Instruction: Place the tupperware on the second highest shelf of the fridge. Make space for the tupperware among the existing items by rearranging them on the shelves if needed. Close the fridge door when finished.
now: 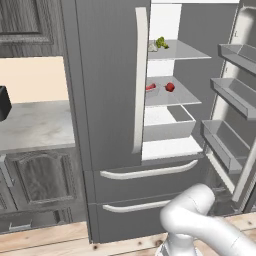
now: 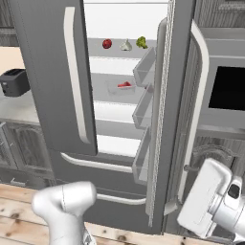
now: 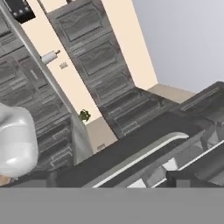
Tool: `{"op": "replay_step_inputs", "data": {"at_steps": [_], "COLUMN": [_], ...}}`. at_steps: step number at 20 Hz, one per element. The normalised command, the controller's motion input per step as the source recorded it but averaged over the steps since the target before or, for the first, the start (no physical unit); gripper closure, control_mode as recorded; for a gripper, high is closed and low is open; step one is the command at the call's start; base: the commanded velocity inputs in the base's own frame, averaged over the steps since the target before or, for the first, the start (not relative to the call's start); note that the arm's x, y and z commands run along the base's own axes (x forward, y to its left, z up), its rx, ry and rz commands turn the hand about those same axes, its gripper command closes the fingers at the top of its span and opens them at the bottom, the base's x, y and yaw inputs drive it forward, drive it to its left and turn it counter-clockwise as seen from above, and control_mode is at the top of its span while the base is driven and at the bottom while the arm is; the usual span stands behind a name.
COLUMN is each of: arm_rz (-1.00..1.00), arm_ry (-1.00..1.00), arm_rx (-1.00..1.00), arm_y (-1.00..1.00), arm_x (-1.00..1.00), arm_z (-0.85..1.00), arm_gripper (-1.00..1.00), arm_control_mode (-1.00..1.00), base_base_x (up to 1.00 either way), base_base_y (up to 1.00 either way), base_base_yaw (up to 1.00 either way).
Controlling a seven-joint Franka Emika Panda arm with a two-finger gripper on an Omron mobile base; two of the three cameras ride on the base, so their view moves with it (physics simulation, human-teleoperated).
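The fridge [image 1: 105,85] stands with its left door shut and its right door [image 2: 167,119] swung open. The tupperware [image 1: 151,88] [image 2: 122,86], a clear tub with red food, sits on the second highest shelf [image 1: 185,97], and a red fruit [image 1: 170,87] lies just right of it. On the shelf above are a red fruit [image 2: 107,43], a white bulb [image 2: 126,45] and a green vegetable [image 2: 141,42]. My gripper [image 3: 109,179] is open with nothing between its fingers. Its white hand [image 2: 206,198] hangs low, to the right of the open door's outer side near the long handle [image 2: 194,119].
Door bins [image 1: 235,95] jut out from the open door. Two drawers [image 1: 145,172] with pale handles lie below the fridge doors. A black toaster [image 2: 14,81] stands on the counter [image 1: 35,125] at left. A dark oven window [image 2: 229,88] is set in the cabinets at right.
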Motion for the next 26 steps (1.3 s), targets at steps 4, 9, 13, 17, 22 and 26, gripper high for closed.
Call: {"op": "replay_step_inputs", "data": {"at_steps": [4, 9, 13, 17, 22, 26], "arm_rz": [-0.18, -0.13, -0.01, 0.01, 0.04, 0.08], "arm_ry": [0.2, 0.21, 0.13, 0.06, 0.03, 0.0], "arm_rx": [-0.07, -0.01, 0.05, 0.05, 0.08, 0.13], "arm_y": [-0.83, -0.74, -0.23, -0.07, -0.07, -0.01], "arm_x": [0.89, 0.73, 0.55, 0.47, 0.39, 0.59], "arm_z": [-0.69, -0.49, -0.24, -0.41, -0.48, -0.29], "arm_gripper": [-1.0, -1.0, -1.0, -1.0, -1.0, -1.0], "arm_control_mode": [-1.0, -1.0, -1.0, -1.0, -1.0, -1.0], "base_base_x": [0.0, 0.0, 0.0, 0.0, 0.0, 0.0], "base_base_y": [0.0, 0.0, 0.0, 0.0, 0.0, 0.0], "base_base_yaw": [0.0, 0.0, 0.0, 0.0, 0.0, 0.0]}}
